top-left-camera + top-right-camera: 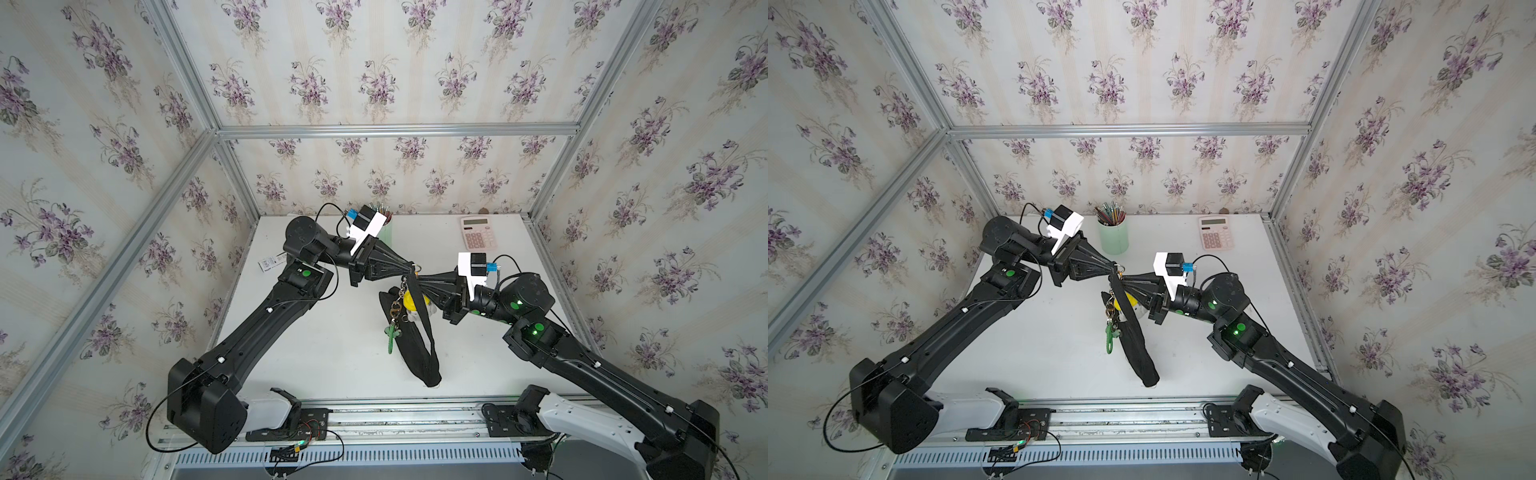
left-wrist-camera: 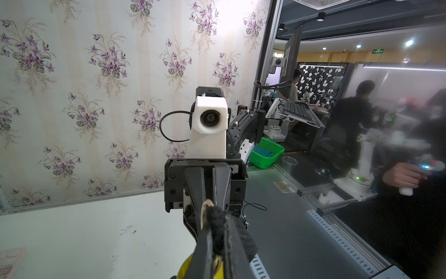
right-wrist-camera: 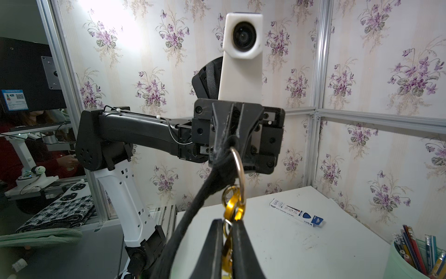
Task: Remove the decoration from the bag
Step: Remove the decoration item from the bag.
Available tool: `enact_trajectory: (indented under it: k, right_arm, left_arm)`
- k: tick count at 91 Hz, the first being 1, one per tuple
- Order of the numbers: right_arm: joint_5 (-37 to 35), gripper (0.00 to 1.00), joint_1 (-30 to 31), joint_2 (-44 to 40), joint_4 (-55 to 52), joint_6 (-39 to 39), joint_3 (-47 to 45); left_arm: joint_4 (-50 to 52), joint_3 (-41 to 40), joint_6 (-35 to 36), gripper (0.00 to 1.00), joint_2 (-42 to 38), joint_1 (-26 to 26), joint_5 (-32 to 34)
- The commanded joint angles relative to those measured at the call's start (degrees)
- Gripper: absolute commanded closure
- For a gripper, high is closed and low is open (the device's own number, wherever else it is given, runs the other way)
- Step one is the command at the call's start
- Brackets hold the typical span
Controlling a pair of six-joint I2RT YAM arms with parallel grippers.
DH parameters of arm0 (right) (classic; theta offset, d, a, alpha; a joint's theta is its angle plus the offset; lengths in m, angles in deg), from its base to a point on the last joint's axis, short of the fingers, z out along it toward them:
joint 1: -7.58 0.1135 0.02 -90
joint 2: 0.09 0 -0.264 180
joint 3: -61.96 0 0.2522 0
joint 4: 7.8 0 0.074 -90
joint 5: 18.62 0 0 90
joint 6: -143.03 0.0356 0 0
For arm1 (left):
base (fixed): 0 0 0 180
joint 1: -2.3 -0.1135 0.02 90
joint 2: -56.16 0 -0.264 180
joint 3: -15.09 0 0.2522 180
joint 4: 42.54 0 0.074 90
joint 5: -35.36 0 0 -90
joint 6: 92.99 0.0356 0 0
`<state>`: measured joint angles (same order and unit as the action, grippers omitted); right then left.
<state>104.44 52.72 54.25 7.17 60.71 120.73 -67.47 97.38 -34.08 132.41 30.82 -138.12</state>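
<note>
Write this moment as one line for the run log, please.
left gripper: shut on strap | right gripper: shut on decoration clasp | bag: hangs from strap | decoration: not yet detached

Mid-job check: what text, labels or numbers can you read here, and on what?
No text is readable.
Small box: print too small to read.
Calculator: key figures too small to read.
Blue sticker on the monitor: blurred.
Green sign: blurred.
</note>
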Motion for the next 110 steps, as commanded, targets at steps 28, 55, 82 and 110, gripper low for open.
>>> enact_trajectory:
  k: [28, 55, 82, 110]
  right_arm:
    - [0.99, 0.56, 0.03, -3.13, -3.03, -2.87, -1.31]
    - [-1.76, 0.46, 0.02, -2.92, -6.55, -2.89, 0.72]
    - [0.23, 0.44, 0.05, -1.27, -2.35, 0.51, 0.91]
    - [-1.28, 0.52, 0.02, -0.35, -0.6, 2.22, 1.11]
  left_arm:
    - [-15.95, 0.9, -12.66, 1.0, 2.68, -0.04, -1.89]
    - [-17.23, 1.18, -13.8, 1.0, 3.38, 0.53, -2.29]
    - [-17.97, 0.92, -14.26, 1.0, 3.08, 0.76, -2.61]
    - [-17.99, 0.63, -13.7, 1.0, 2.86, 0.76, -2.08]
